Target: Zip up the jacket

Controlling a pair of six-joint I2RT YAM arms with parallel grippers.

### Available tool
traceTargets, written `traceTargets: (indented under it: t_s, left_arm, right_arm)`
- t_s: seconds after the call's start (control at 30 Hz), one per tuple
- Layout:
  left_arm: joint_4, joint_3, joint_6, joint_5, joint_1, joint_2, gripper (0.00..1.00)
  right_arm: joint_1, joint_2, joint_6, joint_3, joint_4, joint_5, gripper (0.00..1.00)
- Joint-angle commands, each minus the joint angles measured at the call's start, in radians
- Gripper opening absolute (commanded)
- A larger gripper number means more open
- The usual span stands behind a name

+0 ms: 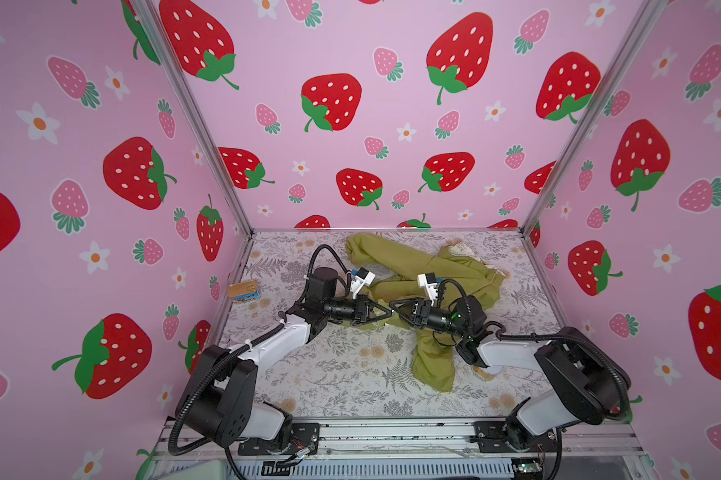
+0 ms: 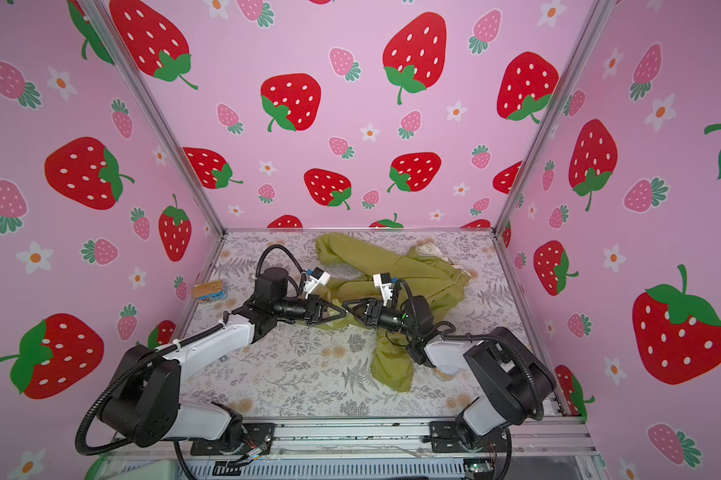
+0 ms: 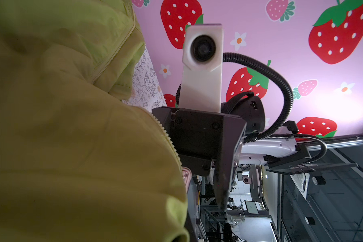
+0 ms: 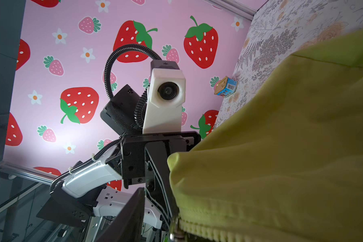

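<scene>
1. The jacket (image 1: 458, 270) lies crumpled on the worktop (image 1: 342, 374), toward the far right. One sleeve (image 1: 433, 365) trails to the near edge under my right arm, and the hood (image 1: 460, 251) shows its pale lining at the back. A small tin (image 1: 243, 291) sits well apart at the left edge.
2. My left pincer (image 1: 386, 312) is closed. As far as I can judge it pinches the jacket's front edge low down, and cloth fills most of its wrist view.
3. My right pincer (image 1: 395, 307) meets it almost tip to tip. The left wrist view shows one finger (image 3: 223, 184) standing out to the side, with the other hidden behind cloth. I cannot tell whether it is open or clamped on anything.
4. I judge the zip not yet run up. A row of teeth (image 3: 113, 62) lies apart from a second row in the left wrist view, and the metal slider (image 4: 176, 232) sits just beside my right pincer.
5. The cloth looks light, soft and limp. I expect it to bunch and slide, and a pull on it would drag the whole garment unless one side is anchored.
6. I would hold the hem just below the slider with one pincer and take the slider's small hard tab with the other, keeping the teeth line taut between them.
</scene>
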Motion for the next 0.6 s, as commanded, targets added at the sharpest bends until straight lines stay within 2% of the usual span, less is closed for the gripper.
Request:
traceTargets:
  t_s: [0.0, 0.43, 0.57]
  left_arm:
    - [0.020, 0.040, -0.004, 0.008, -0.005, 0.000, 0.00]
    - [0.011, 0.037, -0.002, 0.005, -0.005, -0.006, 0.00]
    - [0.011, 0.035, -0.004, 0.004, -0.005, -0.006, 0.00]
  right_arm:
    - [-0.004, -0.067, -0.006, -0.008, 0.011, -0.003, 0.54]
    - [-0.025, -0.169, -0.046, -0.040, -0.089, 0.026, 0.52]
    - [-0.028, -0.175, -0.049, -0.043, -0.101, 0.028, 0.47]
